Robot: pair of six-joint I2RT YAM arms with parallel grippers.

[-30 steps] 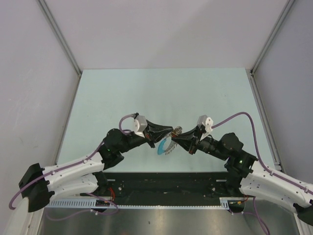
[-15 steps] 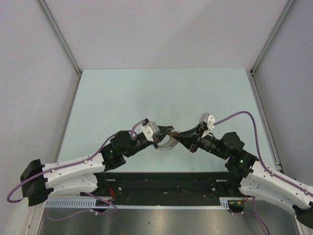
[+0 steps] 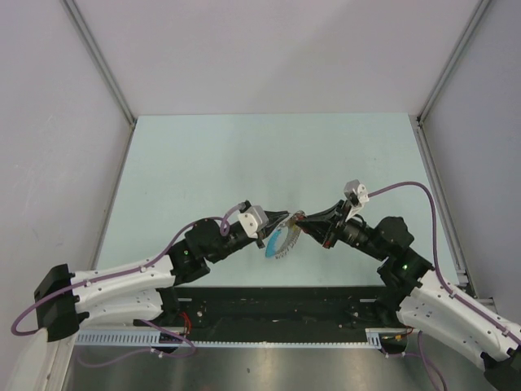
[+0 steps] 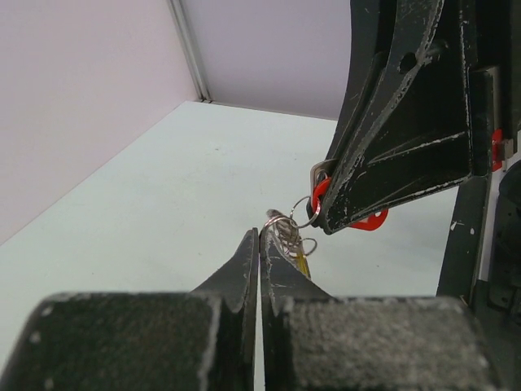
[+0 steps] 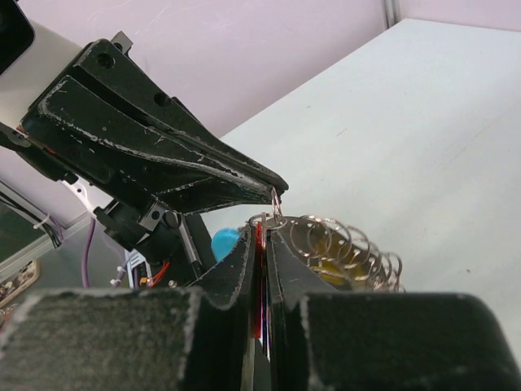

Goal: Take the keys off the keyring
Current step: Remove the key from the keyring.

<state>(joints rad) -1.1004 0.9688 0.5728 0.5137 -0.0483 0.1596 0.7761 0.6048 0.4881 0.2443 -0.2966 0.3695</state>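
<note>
Left claw (image 3: 278, 220): fingers were pressed fully together, their tips pinching a thin wire loop of the keyring (image 3: 280, 241). Its arm reached in low from the near left corner, the forearm angled toward the middle and the wrist pointing right. Right claw (image 3: 304, 218): fingers stood nearly together, clamped on the flat red head of the key (image 4: 368, 221), part of which stuck out past the finger edge. This arm mirrored the other, reaching in from the near right with its wrist pointing left. The two claws met almost tip to tip over the near middle of the surface (image 3: 244, 155). The keyring hung just below and between the tips as a floppy run of silvery coiled wire links with one bright blue arc. Claw fingers were black, tapered and scuffed pale along their edges. The surface was a pale green, matte sheet.
</note>
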